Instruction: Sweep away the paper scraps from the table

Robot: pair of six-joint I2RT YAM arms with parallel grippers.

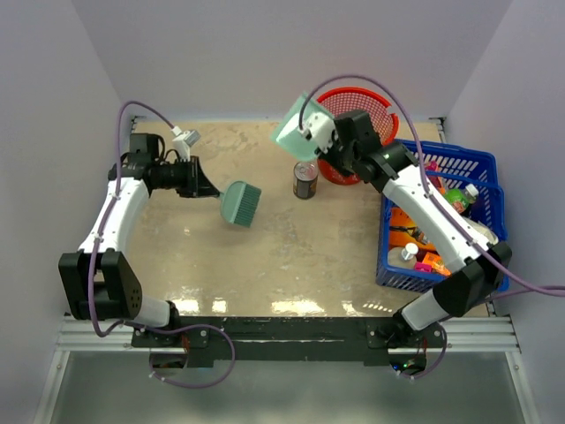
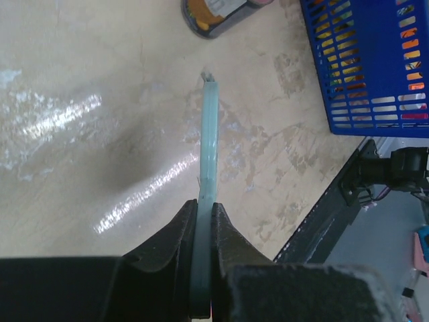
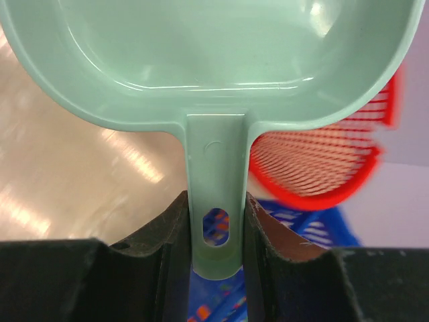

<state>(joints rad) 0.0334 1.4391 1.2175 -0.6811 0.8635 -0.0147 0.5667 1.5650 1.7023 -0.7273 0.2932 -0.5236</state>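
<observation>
No paper scraps show in any view. The beige table (image 1: pixel 265 265) lies bare between the arms but for a dark tin can. My left gripper (image 1: pixel 210 189) is shut on the handle of a teal hand brush (image 1: pixel 239 203), held over the table's left middle. The brush shows edge-on in the left wrist view (image 2: pixel 210 134), clamped in that gripper (image 2: pixel 204 209). My right gripper (image 1: pixel 321 141) is shut on the handle of a pale green dustpan (image 1: pixel 295 132), held raised next to the red mesh basket (image 1: pixel 362 106). In the right wrist view the dustpan (image 3: pixel 214 60) looks empty in my gripper (image 3: pixel 216 204).
A dark tin can (image 1: pixel 305 179) stands at the table's middle back; it also shows in the left wrist view (image 2: pixel 218 13). A blue crate (image 1: pixel 481 168) of packaged goods sits at the right edge. The red basket shows in the right wrist view (image 3: pixel 322 161). Lilac walls enclose the table.
</observation>
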